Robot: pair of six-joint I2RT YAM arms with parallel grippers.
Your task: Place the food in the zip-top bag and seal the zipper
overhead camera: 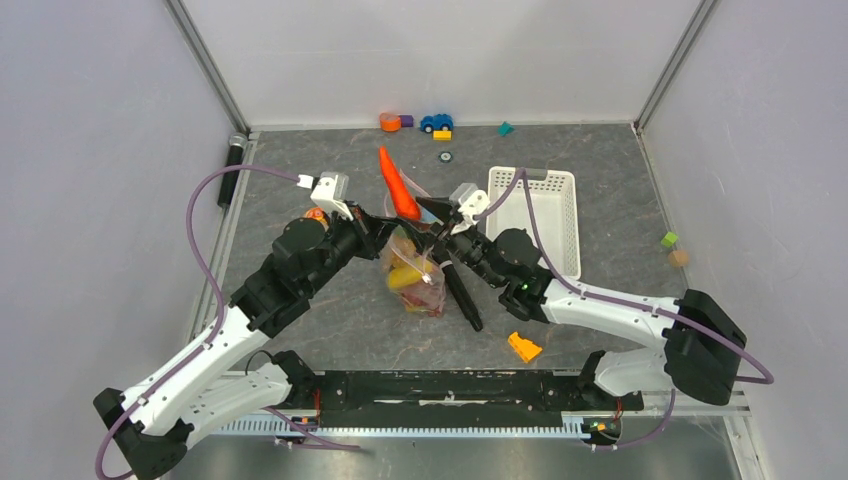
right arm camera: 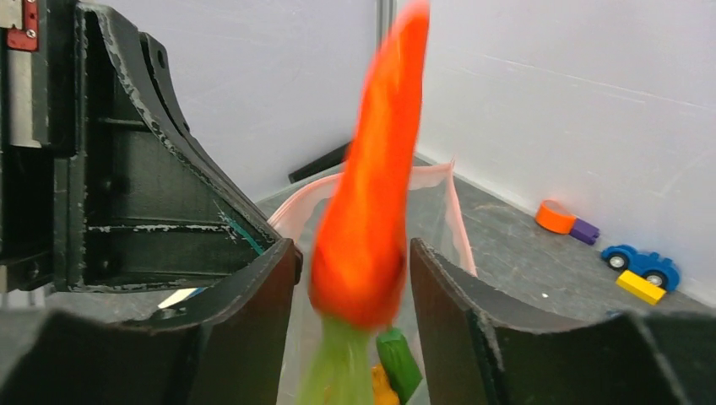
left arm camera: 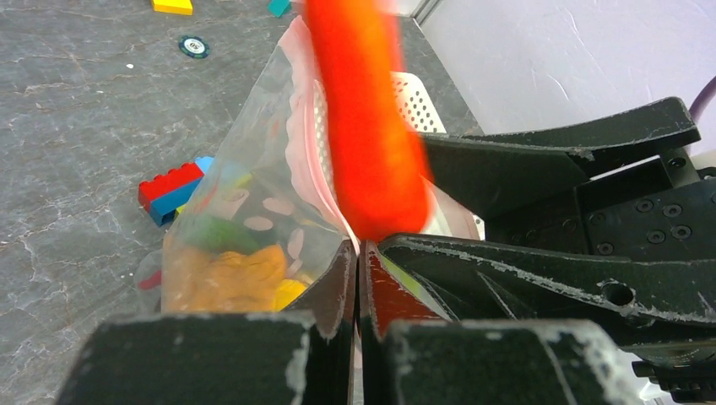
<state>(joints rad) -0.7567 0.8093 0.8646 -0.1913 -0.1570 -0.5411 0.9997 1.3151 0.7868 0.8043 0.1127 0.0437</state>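
1. Left gripper [left arm camera: 356, 253]: shut tight on the rim of the bag [left arm camera: 253, 169], holding the mouth up and open.
2. Right gripper [right arm camera: 355, 253]: about half wide, straddling the carrot [right arm camera: 367, 211]. Slim gap at each finger, so apparently not gripping.
3. Carrot: upright, tip up, green top down, blurred. Directly over the bag mouth, with the lower end already past the zipper [right arm camera: 456, 202].
4. Bag: mid-table [overhead camera: 330, 320], between both grippers, hanging from the left pinch. Cannot tell whether the bottom touches the table.
5. Food [left arm camera: 228, 270]: yellow, orange and green pieces, heaped low inside the bag.
6. Step in hand, by judgement: dropping the carrot into the bag.
7. To do it well: spread the right fingers fully before any retreat. Lift straight up, clear of the rim, to avoid snagging the film or flicking the carrot out.
8. Hold the left pinch firm and high until the carrot lies inside. Floppy film likely to fold shut if slackened.
9. Risk: long carrot liable to lodge across the mouth or lean on the zipper. Nudge it below the strip before sealing.
10. Zipper: unsealed, to be pressed shut along its whole length afterwards.
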